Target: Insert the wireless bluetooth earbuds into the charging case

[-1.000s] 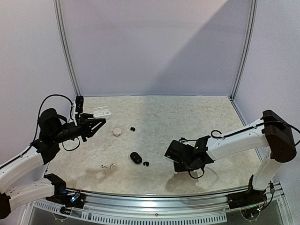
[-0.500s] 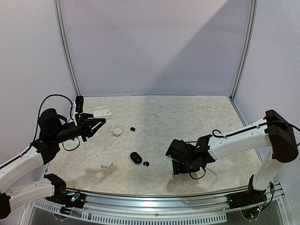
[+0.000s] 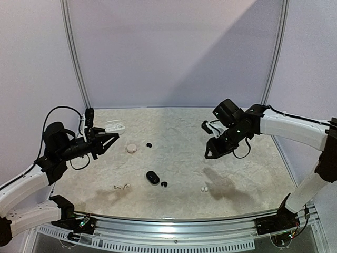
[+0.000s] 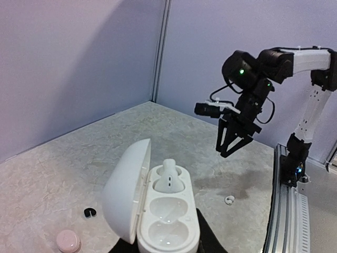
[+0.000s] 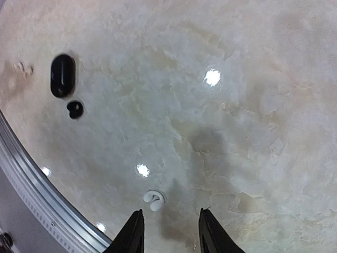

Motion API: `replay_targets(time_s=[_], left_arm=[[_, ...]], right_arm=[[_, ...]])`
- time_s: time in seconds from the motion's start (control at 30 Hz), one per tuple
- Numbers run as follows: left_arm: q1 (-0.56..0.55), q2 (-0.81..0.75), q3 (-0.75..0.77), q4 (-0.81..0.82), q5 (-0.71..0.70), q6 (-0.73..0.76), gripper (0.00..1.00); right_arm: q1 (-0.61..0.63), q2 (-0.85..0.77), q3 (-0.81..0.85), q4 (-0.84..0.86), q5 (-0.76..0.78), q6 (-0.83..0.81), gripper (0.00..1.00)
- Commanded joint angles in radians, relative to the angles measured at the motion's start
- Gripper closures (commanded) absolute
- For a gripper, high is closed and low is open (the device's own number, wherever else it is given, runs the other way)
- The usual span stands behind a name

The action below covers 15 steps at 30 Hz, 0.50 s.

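Above the desk, the right claw hangs spread and empty over a loose white earbud, apparently poised to collect it. The left claw pinches the charging case lid-open, presenting a free socket.

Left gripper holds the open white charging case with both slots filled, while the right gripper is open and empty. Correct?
Not quite. The left wrist view shows only one earbud seated in the white charging case, in the far slot; the near slot is empty. The left gripper does hold the case open, and the right gripper is open and empty.
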Motion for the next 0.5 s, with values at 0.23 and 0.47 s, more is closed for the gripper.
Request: replay_targets(time_s=[0.23, 0.47], left_arm=[[-0.012, -0.013, 0.009, -0.017, 0.044, 0.004, 1.0], [-0.012, -0.008, 0.004, -0.021, 0.031, 0.01, 1.0]], right_arm=[[-0.003, 0.374, 0.126, -0.183, -0.142, -0.657, 0.63], [-0.002, 0.405, 0.095, -0.186, -0.17, -0.693, 0.68]])
